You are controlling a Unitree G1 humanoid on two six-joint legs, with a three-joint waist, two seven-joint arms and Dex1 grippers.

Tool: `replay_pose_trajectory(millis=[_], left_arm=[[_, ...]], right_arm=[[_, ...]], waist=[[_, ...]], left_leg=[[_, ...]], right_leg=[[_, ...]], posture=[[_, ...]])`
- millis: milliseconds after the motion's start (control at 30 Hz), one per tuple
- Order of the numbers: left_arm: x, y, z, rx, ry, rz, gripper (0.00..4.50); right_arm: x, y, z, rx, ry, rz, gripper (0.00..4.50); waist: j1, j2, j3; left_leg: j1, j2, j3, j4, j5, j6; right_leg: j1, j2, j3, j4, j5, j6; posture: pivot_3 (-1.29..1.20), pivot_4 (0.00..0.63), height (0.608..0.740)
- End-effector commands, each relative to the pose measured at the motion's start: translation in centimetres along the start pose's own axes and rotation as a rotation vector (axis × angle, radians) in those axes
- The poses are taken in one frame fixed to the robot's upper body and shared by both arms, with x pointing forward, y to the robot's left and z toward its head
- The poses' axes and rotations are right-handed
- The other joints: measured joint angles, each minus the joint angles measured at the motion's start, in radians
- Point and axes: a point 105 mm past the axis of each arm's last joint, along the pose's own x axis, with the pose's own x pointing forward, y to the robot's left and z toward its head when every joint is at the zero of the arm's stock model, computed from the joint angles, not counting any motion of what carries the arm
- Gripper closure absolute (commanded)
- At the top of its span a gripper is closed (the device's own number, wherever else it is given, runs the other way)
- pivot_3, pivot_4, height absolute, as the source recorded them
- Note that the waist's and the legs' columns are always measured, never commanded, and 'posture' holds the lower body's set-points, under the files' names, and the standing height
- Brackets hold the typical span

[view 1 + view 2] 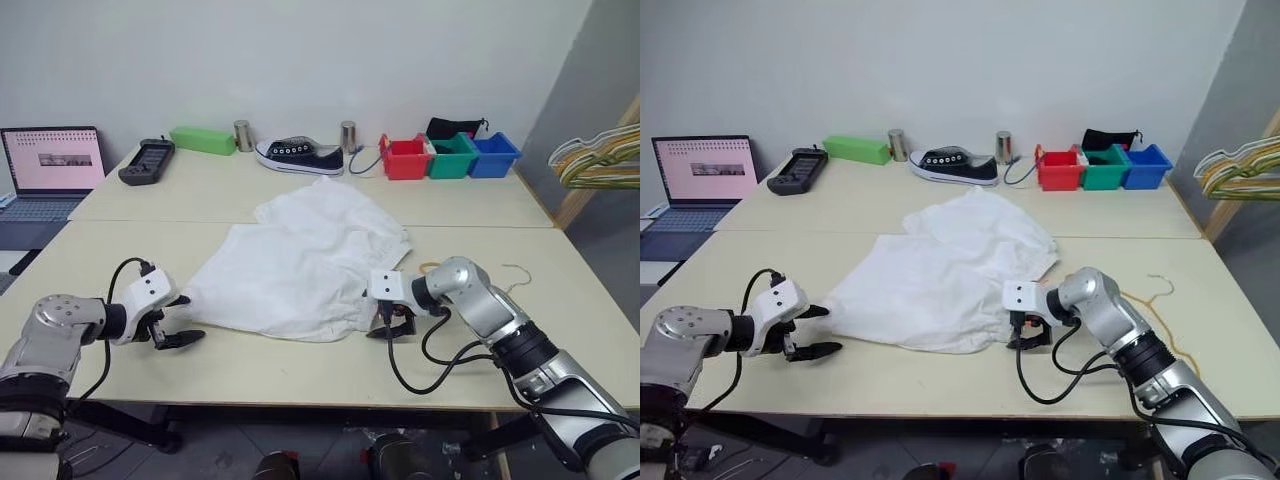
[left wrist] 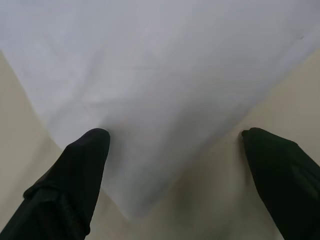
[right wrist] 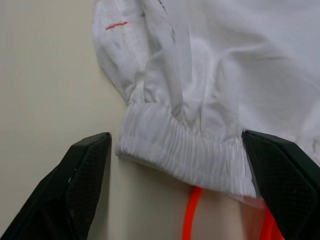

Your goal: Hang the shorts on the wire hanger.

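Evidently at the approach step, nothing lifted yet. Large white thin-fabric shorts (image 1: 300, 262) spread flat and rumpled mid-way across the pale bench (image 1: 300, 370), gathered elastic waistband (image 3: 187, 150) at the right-hand end with bright orange-red drawstring (image 3: 191, 215) trailing out beneath it. Left pincer (image 1: 174, 320) released, spread wide, straddling the pointed left corner of the cloth just above the surface. Right pincer (image 1: 391, 328) likewise released, black fingers (image 3: 85, 170) flanking the waistband edge, one touching it. Thin golden-yellow wire hanger (image 1: 1155, 300) lying flat on the bench beyond the right arm, apart from the shorts. Next, probably: lower and close on waistband and corner, pinching thin fabric without snagging the drawstring.
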Motion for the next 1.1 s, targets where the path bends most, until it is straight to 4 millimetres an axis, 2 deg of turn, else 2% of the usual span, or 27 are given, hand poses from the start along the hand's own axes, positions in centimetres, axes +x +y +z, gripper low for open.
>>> replay_pose_trajectory(millis=[33, 167, 267, 367, 633, 767, 833, 1100], left_arm=[[0.5, 0.3, -0.5, 0.024, 0.027, 0.009, 0.0], [1.0, -0.1, -0.4, 0.041, 0.026, -0.023, 0.0], [1.2, -0.6, -0.6, 0.039, 0.027, -0.052, 0.49], [1.2, -0.6, -0.6, 0.036, 0.028, -0.053, 1.32], [1.4, -0.1, -0.6, 0.056, 0.034, -0.014, 2.99], [1.6, 0.0, -0.5, 0.066, 0.028, 0.003, 4.04], [1.5, -0.1, -0.2, 0.067, 0.012, -0.008, 4.46], [0.5, -1.1, 1.1, 0.054, -0.025, -0.059, 4.46]], right_arm=[[-0.1, 0.3, 0.9, -0.047, -0.009, 0.004, 0.05], [0.9, 0.7, 0.7, -0.041, 0.0, 0.006, 0.05], [1.5, 0.7, 1.2, -0.019, -0.02, 0.003, 0.54], [1.8, 0.3, 1.2, -0.007, -0.015, -0.02, 1.44], [2.1, -1.1, 0.5, 0.003, 0.017, -0.09, 3.36], [1.8, -1.4, 0.5, -0.01, 0.018, -0.094, 4.45], [1.6, -1.4, 0.6, -0.019, 0.016, -0.091, 4.5], [0.9, -1.8, 1.7, -0.063, -0.009, -0.103, 4.5]], waist=[[0.0, 0.001, -0.002], [-0.001, 0.002, -0.01], [-0.003, 0.002, -0.013], [-0.003, 0.002, -0.014], [-0.003, 0.002, -0.016], [-0.002, 0.002, -0.016], [-0.002, 0.002, -0.016], [-0.003, 0.002, -0.016]], left_leg=[[0.0, 0.0, 0.0, 0.0, 0.0, 0.0], [0.001, 0.0, 0.0, 0.0, 0.0, 0.0], [0.008, 0.0, 0.0, 0.0, 0.0, 0.0], [0.008, 0.0, 0.0, 0.0, 0.0, 0.0], [0.008, 0.0, -0.001, 0.0, 0.0, 0.0], [0.008, 0.0, -0.001, 0.0, 0.0, 0.0], [0.008, 0.0, -0.001, 0.0, 0.0, 0.0], [0.008, 0.0, -0.001, 0.0, 0.0, 0.0]], right_leg=[[0.0, 0.0, 0.0, 0.0, 0.0, 0.0], [0.0, 0.0, 0.0, 0.0, 0.0, 0.0], [0.003, 0.0, 0.0, 0.0, -0.003, -0.006], [0.003, 0.0, 0.0, 0.0, -0.003, -0.006], [0.003, 0.0, 0.0, 0.0, -0.003, -0.005], [0.003, 0.0, 0.0, 0.0, -0.003, -0.005], [0.003, 0.0, 0.0, 0.0, -0.003, -0.005], [0.003, -0.001, 0.0, 0.0, -0.003, -0.005]], posture=[[-0.12, 0.027, 0.74], [-0.12, 0.024, 0.74], [-0.12, 0.022, 0.74], [-0.12, 0.021, 0.74], [-0.12, 0.024, 0.74], [-0.12, 0.025, 0.74], [-0.12, 0.024, 0.74], [-0.11, 0.018, 0.74]])
